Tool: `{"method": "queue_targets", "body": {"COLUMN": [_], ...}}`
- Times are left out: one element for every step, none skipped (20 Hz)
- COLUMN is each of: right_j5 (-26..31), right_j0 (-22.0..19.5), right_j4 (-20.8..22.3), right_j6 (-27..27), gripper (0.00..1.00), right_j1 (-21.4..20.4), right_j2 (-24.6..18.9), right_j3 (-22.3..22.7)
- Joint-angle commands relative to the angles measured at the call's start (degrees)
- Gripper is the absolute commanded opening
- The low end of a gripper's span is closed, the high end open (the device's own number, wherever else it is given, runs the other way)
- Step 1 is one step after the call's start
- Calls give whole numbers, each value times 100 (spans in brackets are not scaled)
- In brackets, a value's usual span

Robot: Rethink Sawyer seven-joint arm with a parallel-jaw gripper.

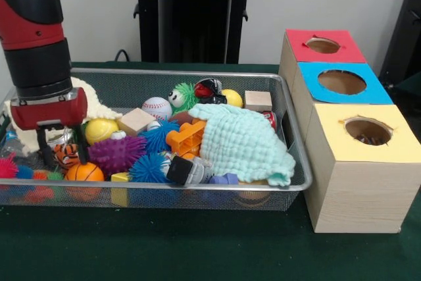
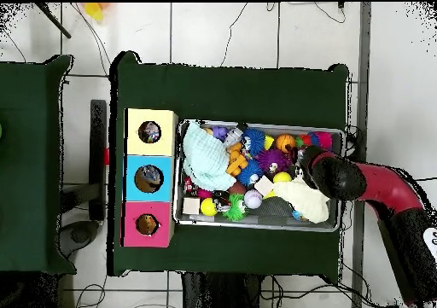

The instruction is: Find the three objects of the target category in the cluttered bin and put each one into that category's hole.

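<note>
The red and black arm's gripper [image 1: 60, 144] hangs low at one end of the silver wire-mesh bin [image 1: 197, 192], its black fingers [image 1: 47, 151] spread apart with nothing between them. They stand right over a small orange tiger-striped toy [image 1: 66, 154], just above an orange basketball-patterned ball [image 1: 84, 172].

Target category not evident; balls look the likeliest. A white baseball [image 1: 156, 107] and a yellow tennis-style ball [image 1: 100, 130] lie among spiky rubber toys, including a purple spiky ball [image 1: 117, 154].

Risks, as judged:
- Round toys may roll off the fingertips as they close.
- The purple spiky ball crowds the grasp and may get pinched too.
- A pale mint knitted cloth [image 1: 245, 144] covers part of the pile and may hide targets.

The front view shows the finger gap; the overhead view hides it under the arm. The overhead view alone looks down into all 3 holes of the wooden box [image 2: 150, 177], yellow, blue and red, each showing something dark inside.
</note>
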State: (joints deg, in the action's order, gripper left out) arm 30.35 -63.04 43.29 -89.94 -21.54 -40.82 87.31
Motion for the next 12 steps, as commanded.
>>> {"method": "queue_targets", "body": {"right_j5": [636,628,633,687,742,777,757,736,716,699,649,660], "right_j0": [-52,-23,-33,-48,-63,-55,-36,-18,0,23,21,43], "right_j4": [401,425,432,420,408,388,418,447,477,489,513,517], "right_j6": [1543,1537,1564,1641,1719,1716,1727,1738,1748,1724,1733,1728], "gripper": [100,100,100,100,100,0,0,0,0,0,0,0], "right_j1": [109,112,138,146,154,147,130,113,95,86,84,83], "right_j2": [218,223,223,210,197,207,208,209,210,216,200,208], "right_j3": [11,3,4,9,14,8,12,17,22,20,40,39]}}
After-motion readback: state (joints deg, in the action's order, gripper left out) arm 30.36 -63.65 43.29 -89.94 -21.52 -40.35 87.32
